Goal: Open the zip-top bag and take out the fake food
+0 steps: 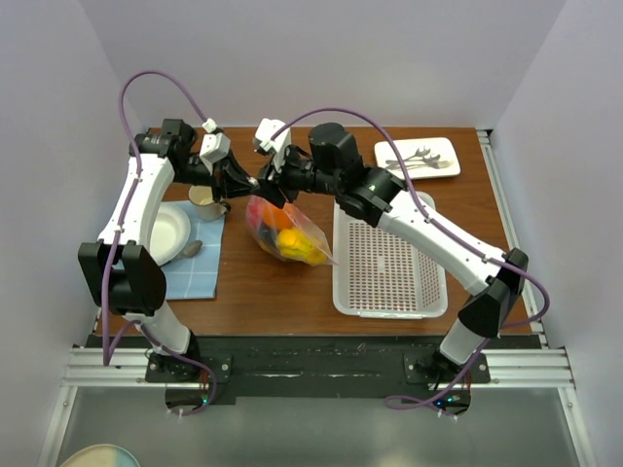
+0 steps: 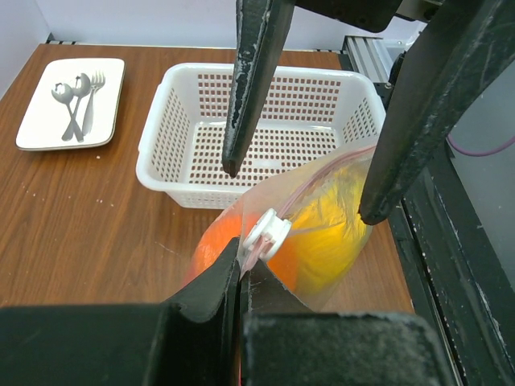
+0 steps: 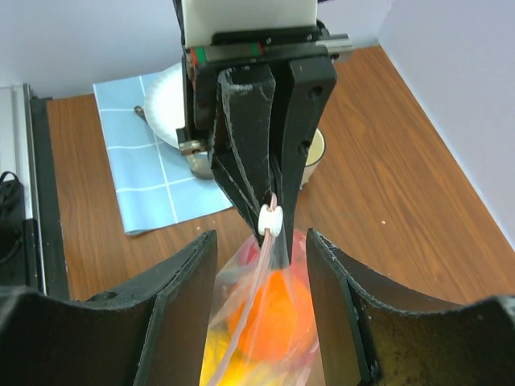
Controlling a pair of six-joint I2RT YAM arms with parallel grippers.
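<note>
The clear zip-top bag (image 1: 289,232) hangs lifted over the table's middle, holding the fake food (image 1: 290,242): an orange ball (image 3: 269,310) with yellow and red pieces. My left gripper (image 2: 240,261) is shut on the bag's top corner, right beside the white zip slider (image 2: 268,233). My right gripper (image 3: 261,241) is open; its fingers (image 2: 241,104) stand on either side of the zip strip, a little apart from it, facing the left gripper (image 3: 269,213). In the top view both grippers (image 1: 255,185) meet above the bag.
A white perforated basket (image 1: 389,263) stands right of the bag. A white tray with cutlery (image 1: 419,156) is at the back right. A beige mug (image 1: 204,202), a white plate (image 1: 165,233) and a spoon (image 1: 193,249) sit on a blue cloth (image 1: 195,272) at left.
</note>
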